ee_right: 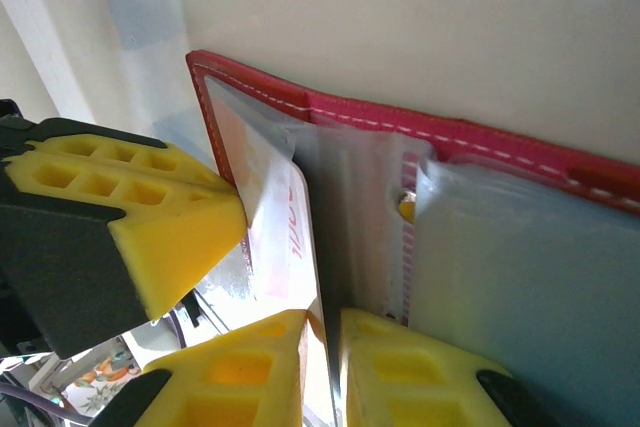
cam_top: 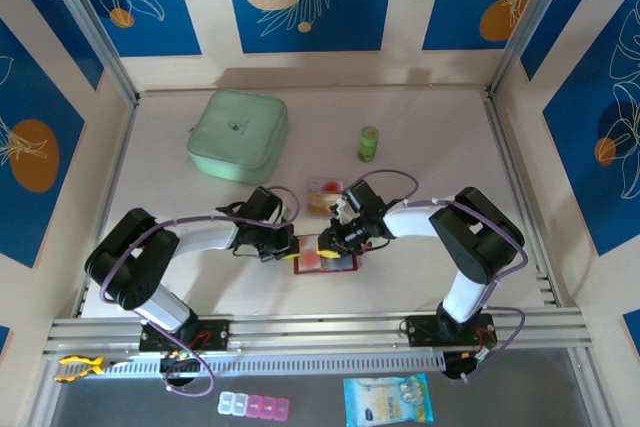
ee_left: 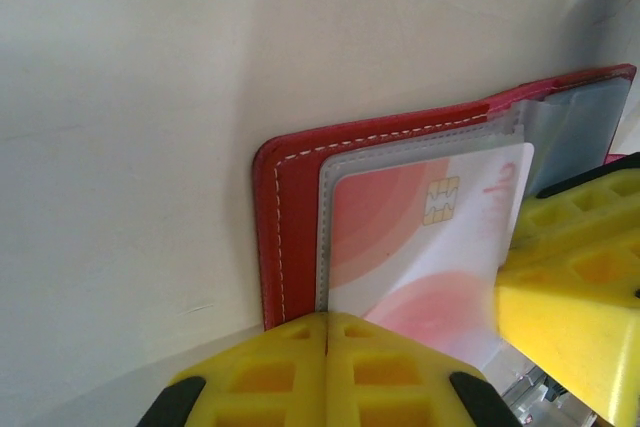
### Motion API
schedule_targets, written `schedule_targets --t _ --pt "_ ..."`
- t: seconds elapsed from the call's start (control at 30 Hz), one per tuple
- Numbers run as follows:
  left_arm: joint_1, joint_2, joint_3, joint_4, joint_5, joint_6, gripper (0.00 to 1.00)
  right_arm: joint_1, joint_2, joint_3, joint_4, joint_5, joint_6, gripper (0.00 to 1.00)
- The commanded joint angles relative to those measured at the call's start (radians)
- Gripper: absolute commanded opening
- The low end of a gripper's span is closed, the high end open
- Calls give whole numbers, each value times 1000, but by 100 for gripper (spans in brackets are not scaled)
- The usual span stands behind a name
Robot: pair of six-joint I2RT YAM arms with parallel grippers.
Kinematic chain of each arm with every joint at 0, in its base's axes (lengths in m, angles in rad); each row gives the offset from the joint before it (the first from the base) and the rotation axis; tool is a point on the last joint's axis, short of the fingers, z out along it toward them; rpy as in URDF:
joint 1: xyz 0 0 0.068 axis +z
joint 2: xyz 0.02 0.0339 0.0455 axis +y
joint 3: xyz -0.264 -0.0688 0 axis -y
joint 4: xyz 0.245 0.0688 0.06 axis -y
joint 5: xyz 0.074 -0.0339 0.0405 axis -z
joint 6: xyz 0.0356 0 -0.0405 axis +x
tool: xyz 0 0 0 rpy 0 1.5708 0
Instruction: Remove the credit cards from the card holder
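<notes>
The red card holder [cam_top: 325, 261] lies open on the table between both grippers, grey clear pockets up. A red-and-white credit card [ee_left: 420, 237] with a gold chip sits partly in a clear pocket [ee_left: 330, 177]. My left gripper [ee_left: 327, 325] is shut, its tips together on the holder's [ee_left: 285, 237] near edge. My right gripper [ee_right: 323, 332] is part open around the edge of that card [ee_right: 290, 237], beside the holder's [ee_right: 440, 132] snap. The left gripper's finger [ee_right: 150, 227] shows at the pocket's left side. More small tan and red-and-white cards [cam_top: 322, 195] lie on the table behind the holder.
A pale-green square pouch [cam_top: 238, 135] sits at the back left and a small green bottle [cam_top: 368, 143] at the back middle. Walls and metal posts ring the table. A pill box [cam_top: 254, 406] and a blue packet [cam_top: 389, 399] lie below the front rail.
</notes>
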Motion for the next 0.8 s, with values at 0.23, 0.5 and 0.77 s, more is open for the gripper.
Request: schedule_targets --t 0.23,0.5,0.77 --pt "-4 32 -11 -76 -55 10 1 21 28 22 -6 -37 -3 17" --pt "-4 31 -20 -80 -57 12 1 16 -37 -1 -68 54 -12 6" --pt "-2 49 -38 -66 -62 7 1 -25 -107 -23 -139 85 -49 3"
